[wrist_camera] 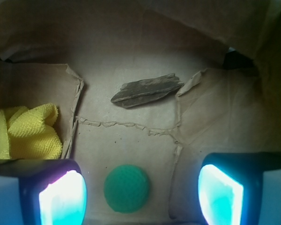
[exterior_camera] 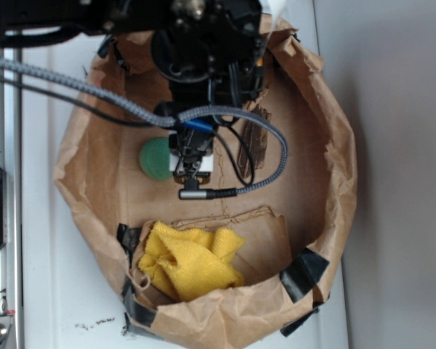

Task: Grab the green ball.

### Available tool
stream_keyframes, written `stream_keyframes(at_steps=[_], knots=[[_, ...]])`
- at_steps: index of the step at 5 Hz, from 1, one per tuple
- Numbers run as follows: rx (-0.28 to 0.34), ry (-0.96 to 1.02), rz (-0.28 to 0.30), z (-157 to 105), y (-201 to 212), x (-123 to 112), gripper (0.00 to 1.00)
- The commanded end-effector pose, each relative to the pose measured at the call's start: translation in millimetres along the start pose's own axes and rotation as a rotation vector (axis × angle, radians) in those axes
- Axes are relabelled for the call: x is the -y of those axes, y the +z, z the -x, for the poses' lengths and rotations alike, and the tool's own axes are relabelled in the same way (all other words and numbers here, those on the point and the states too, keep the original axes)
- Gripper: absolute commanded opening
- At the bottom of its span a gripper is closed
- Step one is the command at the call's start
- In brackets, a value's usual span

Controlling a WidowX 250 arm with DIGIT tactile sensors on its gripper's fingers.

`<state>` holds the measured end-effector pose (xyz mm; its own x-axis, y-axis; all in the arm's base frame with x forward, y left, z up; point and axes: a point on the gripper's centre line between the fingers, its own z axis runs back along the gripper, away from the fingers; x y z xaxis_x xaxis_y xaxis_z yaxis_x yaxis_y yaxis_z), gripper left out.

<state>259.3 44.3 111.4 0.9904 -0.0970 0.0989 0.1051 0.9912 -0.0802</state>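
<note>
The green ball (wrist_camera: 127,187) is small, round and mint-green with a dimpled knit surface. It lies on the brown paper floor between my two fingers, nearer the left finger (wrist_camera: 63,197) than the right one (wrist_camera: 221,193), touching neither. My gripper (wrist_camera: 141,196) is open and holds nothing. In the exterior view the ball (exterior_camera: 154,158) shows at the left of the gripper (exterior_camera: 178,158), which hangs over it and hides its right side.
A crumpled brown paper bag (exterior_camera: 334,167) with black tape (exterior_camera: 304,270) walls in the work area. A yellow cloth (exterior_camera: 192,262) lies at its near end, and a dark bark-like strip (wrist_camera: 147,90) lies to the right of the ball. A braided cable (exterior_camera: 272,156) loops beside the gripper.
</note>
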Motion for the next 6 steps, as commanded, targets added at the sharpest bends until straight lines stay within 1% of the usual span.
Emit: stream_keyframes(at_steps=[1,2,3,4,5,6], knots=[[-0.041,-0.024,-0.047,-7.1,-36.0,1.9,1.00],[-0.050,-0.036,-0.050,-3.2,-47.6,0.7,1.00],[-0.081,-0.054,-0.043,7.9,-54.7,2.3,1.00],[-0.074,-0.057,-0.006,14.9,-42.9,6.9,1.00],[-0.029,-0.064,0.025,14.4,-28.1,5.5,1.00],[-0.024,-0.066,0.051,19.9,-20.4,9.5,1.00]])
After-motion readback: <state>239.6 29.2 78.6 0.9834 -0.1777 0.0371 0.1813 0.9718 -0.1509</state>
